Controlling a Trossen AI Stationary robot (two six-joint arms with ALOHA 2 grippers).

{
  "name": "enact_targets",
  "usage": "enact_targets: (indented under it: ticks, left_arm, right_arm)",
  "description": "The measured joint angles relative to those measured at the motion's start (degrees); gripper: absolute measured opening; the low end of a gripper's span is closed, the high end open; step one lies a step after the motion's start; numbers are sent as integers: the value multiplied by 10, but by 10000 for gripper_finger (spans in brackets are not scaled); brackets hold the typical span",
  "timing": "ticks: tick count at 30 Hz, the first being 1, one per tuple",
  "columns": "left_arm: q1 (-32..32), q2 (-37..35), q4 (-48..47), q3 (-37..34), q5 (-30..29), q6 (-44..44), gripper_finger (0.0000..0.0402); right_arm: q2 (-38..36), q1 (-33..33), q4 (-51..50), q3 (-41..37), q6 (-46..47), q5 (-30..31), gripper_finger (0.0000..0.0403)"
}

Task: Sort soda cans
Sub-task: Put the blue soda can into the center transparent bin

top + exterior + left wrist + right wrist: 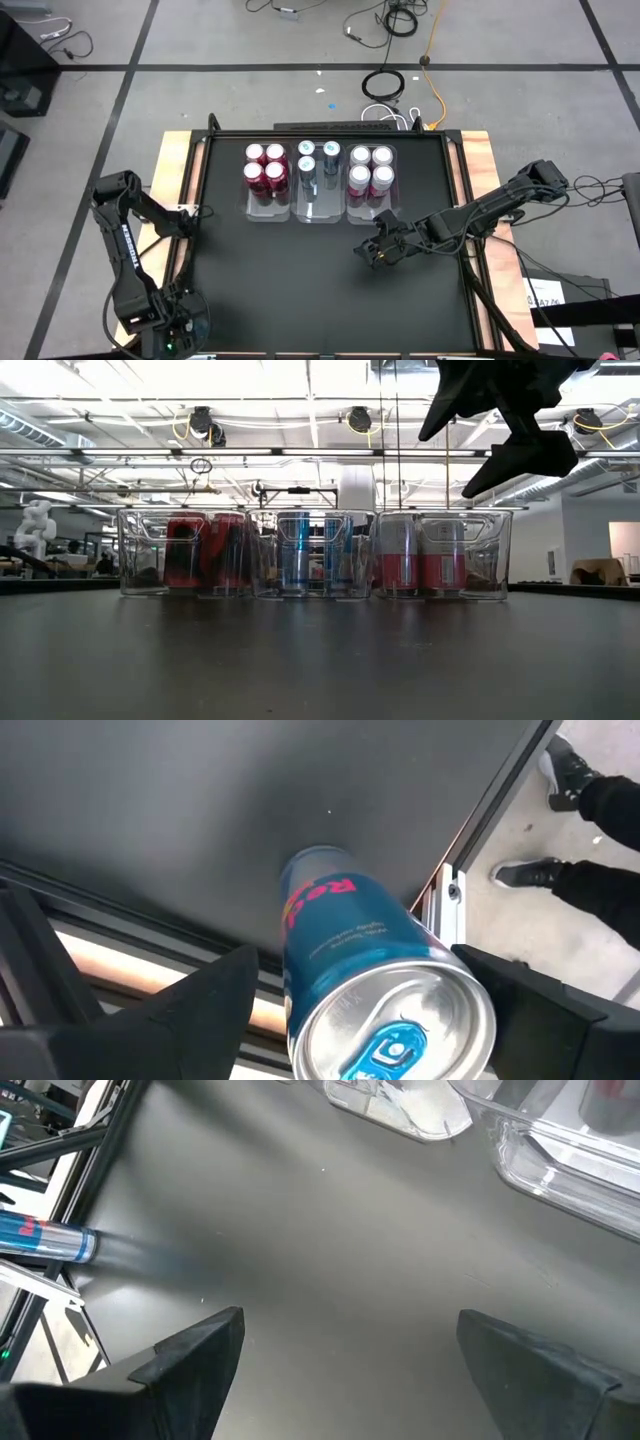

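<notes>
A blue soda can (350, 935) stands upright on its base at the black table's left edge; it also shows far off in the right wrist view (45, 1240). My left gripper (355, 965) points down over it, open, one finger on either side of the can's silver top. In the high view this gripper (192, 218) hides the can. Red cans (264, 165), blue cans (318, 158) and pink cans (370, 168) stand in three clear bins at the back. My right gripper (375, 250) hangs open above the table's middle right, with nothing between its fingers.
The three clear bins (145, 555) stand side by side at the table's far middle. Bare black tabletop (300, 290) lies in front of them. A person's legs and shoes (585, 810) show on the floor beyond the table's near edge rail.
</notes>
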Motion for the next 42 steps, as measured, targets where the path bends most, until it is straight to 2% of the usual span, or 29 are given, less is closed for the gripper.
enact_targets:
  ticks: [10,32,35,42]
  left_arm:
    - [0,0,6,0,-39,-4,338]
    - [-22,0,3,0,-21,0,336]
    - [-24,0,4,0,-20,1,321]
    - [-24,-1,2,0,-19,1,251]
  right_arm:
    - [0,0,0,0,0,-1,359]
    - [0,0,0,0,0,-1,359]
    - [0,0,0,0,0,-1,359]
    - [0,0,0,0,-4,-1,359]
